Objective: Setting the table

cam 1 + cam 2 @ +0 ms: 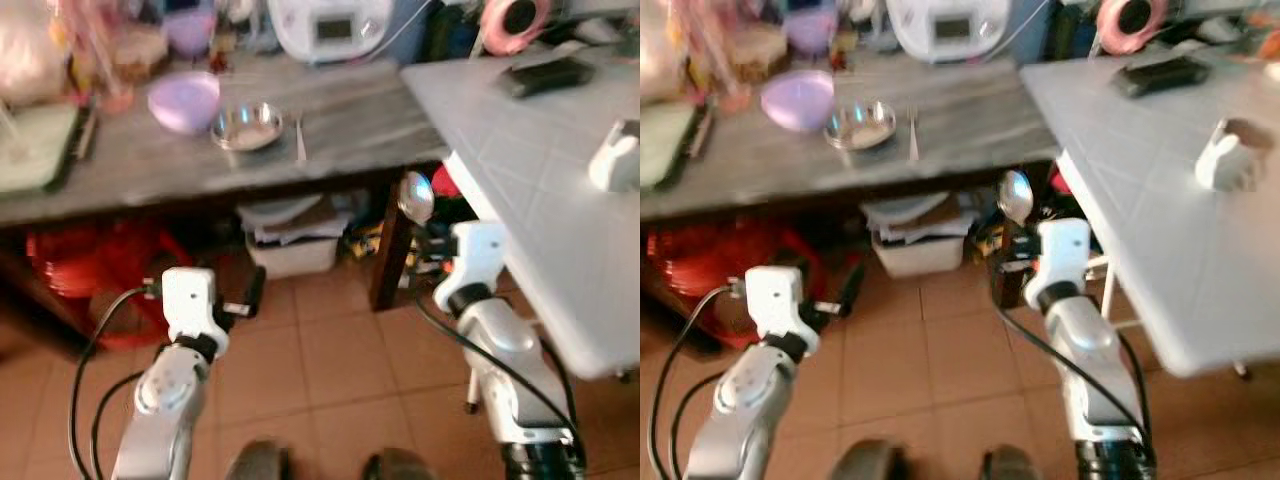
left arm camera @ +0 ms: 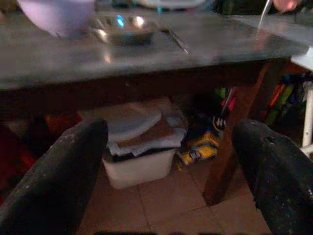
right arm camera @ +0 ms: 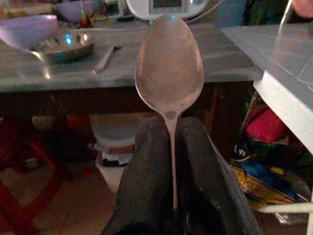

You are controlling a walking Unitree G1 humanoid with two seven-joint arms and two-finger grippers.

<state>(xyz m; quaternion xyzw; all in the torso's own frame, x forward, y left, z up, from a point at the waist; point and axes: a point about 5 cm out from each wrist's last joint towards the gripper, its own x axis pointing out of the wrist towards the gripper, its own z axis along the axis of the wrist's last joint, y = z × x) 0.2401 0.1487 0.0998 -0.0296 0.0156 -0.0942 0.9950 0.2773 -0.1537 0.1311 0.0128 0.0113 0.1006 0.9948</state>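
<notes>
Right pincer (image 3: 171, 161) clamped on the thin handle of a metal spoon (image 3: 169, 68), black fingers (image 3: 146, 166) pressed together either side of it. Spoon held upright, long axis vertical, bowl at the top and facing the wrist camera, raised above the white wrist block and in front of the gap between the two benches, over the tiled floor (image 1: 330, 360). Seen from the head as a small shiny oval (image 1: 415, 196); seen from the right wrist large and close, with the handle running down between the fingers. Left pincer (image 2: 166, 161) spread wide and holding nothing, one black finger (image 2: 58, 171) at each side of its wrist picture, low in front of the grey bench (image 1: 350, 120). Between those fingers, under the bench: a white bin (image 2: 139, 164) stuffed with paper and a dark wooden leg (image 2: 234, 137), shown far more plainly there than from the head. On the grey bench, from the head: a lilac bowl (image 1: 184, 101), just beside it a steel bowl (image 1: 246, 126), then a fork (image 1: 300, 138) lying flat, tines away from the robot. White bench (image 1: 540, 200) to the right, carrying a black object (image 1: 545, 76) and a white mug (image 1: 613, 158). Red stool (image 1: 90, 270) under the grey bench's left part.
</notes>
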